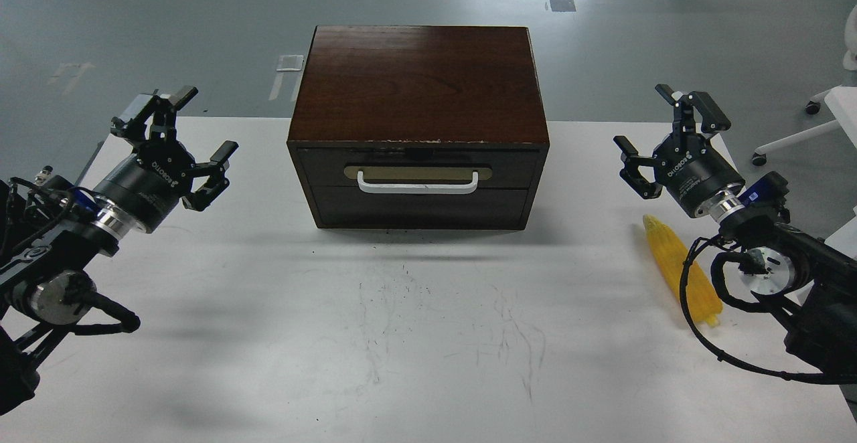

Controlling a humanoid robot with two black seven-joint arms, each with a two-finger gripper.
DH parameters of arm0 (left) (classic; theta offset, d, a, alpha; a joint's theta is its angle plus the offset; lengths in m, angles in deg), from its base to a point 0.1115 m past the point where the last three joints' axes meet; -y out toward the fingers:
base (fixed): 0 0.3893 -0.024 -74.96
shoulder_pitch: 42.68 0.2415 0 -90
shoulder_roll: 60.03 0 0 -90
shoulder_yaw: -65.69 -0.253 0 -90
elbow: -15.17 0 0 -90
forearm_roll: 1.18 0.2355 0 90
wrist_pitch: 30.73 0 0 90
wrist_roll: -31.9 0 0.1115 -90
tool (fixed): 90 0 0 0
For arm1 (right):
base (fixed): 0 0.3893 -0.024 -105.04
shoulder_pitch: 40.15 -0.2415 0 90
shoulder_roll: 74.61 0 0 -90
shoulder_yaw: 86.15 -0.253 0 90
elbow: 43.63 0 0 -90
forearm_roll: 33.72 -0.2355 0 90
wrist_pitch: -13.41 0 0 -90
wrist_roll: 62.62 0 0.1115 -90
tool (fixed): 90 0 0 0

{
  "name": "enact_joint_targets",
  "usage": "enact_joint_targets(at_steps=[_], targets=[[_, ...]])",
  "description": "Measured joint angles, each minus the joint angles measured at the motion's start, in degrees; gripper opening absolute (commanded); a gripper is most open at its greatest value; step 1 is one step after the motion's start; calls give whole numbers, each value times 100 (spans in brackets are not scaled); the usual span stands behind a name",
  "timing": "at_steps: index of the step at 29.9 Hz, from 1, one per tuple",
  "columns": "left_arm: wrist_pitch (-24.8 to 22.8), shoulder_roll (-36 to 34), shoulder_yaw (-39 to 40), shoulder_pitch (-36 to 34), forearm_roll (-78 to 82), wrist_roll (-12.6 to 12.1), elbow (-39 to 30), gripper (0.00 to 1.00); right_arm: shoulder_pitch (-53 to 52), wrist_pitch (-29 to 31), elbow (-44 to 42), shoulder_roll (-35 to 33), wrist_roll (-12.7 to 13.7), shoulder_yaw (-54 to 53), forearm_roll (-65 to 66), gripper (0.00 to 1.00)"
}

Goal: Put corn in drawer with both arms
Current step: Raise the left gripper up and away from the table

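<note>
Corn (679, 266) lies on table (402, 336) at right, under right arm, well apart from shut drawer (418, 182). Both jaws apart, empty. Likely light, rigid, ribbed; grip mid-cob across its width.

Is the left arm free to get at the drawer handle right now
Probably yes. The left gripper is open and empty, held above the table beside the box, and nothing lies between it and the white handle on the closed drawer.
</note>
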Motion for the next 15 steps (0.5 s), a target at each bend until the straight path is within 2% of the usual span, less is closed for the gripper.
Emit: enact_joint_targets(at_steps=[10, 15], targets=[[-13, -6, 19, 6, -6, 8, 50, 99, 111, 9, 5, -7, 0, -41, -5, 100], [-251, -315, 97, -208, 50, 93, 174, 99, 109, 9, 8, -17, 0, -29, 0, 100]])
